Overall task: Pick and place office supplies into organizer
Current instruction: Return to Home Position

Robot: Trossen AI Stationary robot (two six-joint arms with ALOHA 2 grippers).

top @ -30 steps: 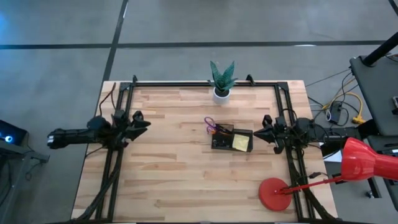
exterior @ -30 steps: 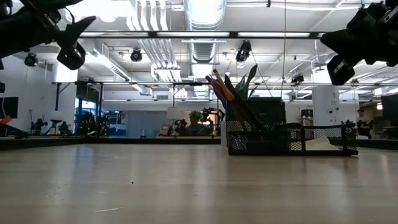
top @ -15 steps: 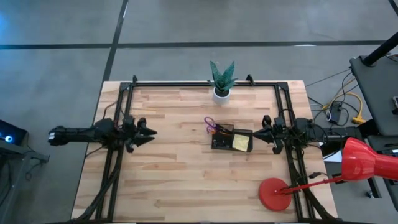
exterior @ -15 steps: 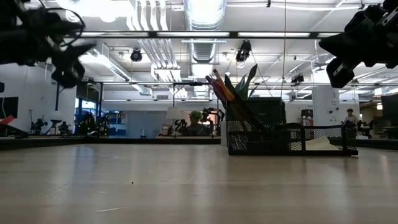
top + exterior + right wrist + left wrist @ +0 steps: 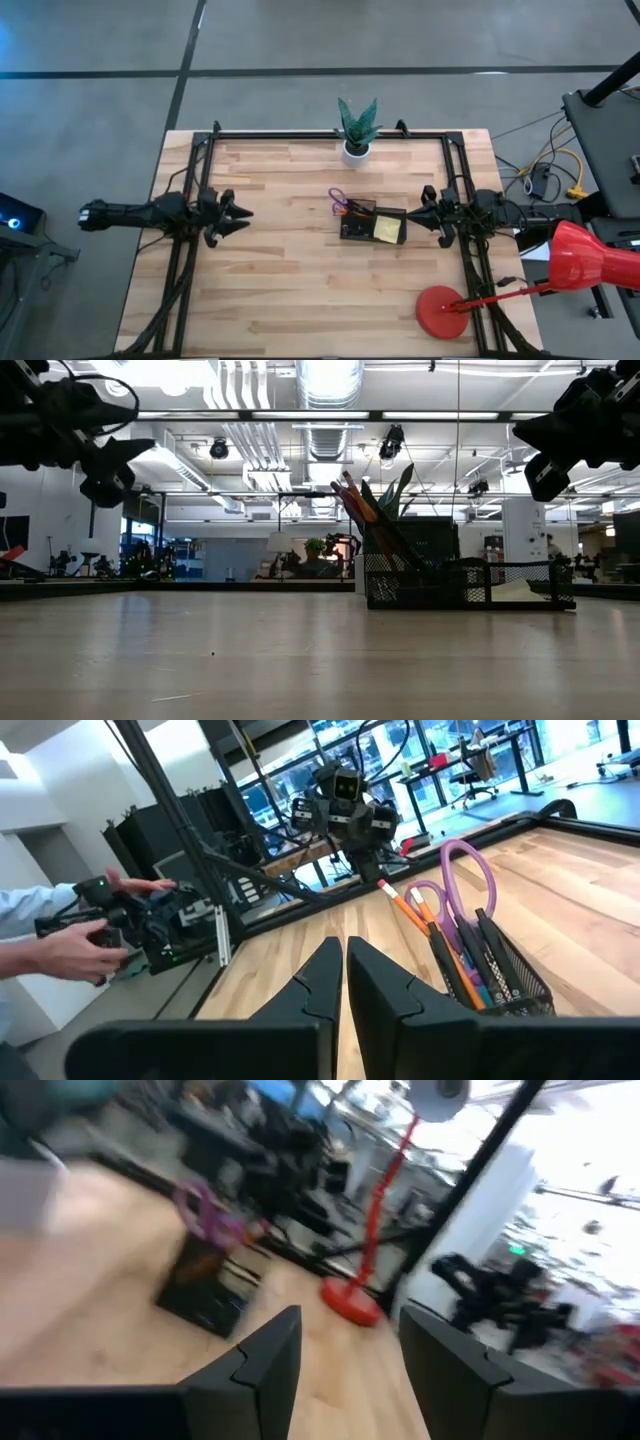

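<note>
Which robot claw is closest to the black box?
The right gripper: its tip sits just beside the organizer. The left gripper hangs far off on the organizer's other side.

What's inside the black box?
Scissors and pens stand in one part of the box; a yellow pad sits in the other. Anything small beneath them is hidden.

Probably a robotics lab: exposed ceiling ducts (image 5: 325,400), workstations (image 5: 480,765) behind.
</note>
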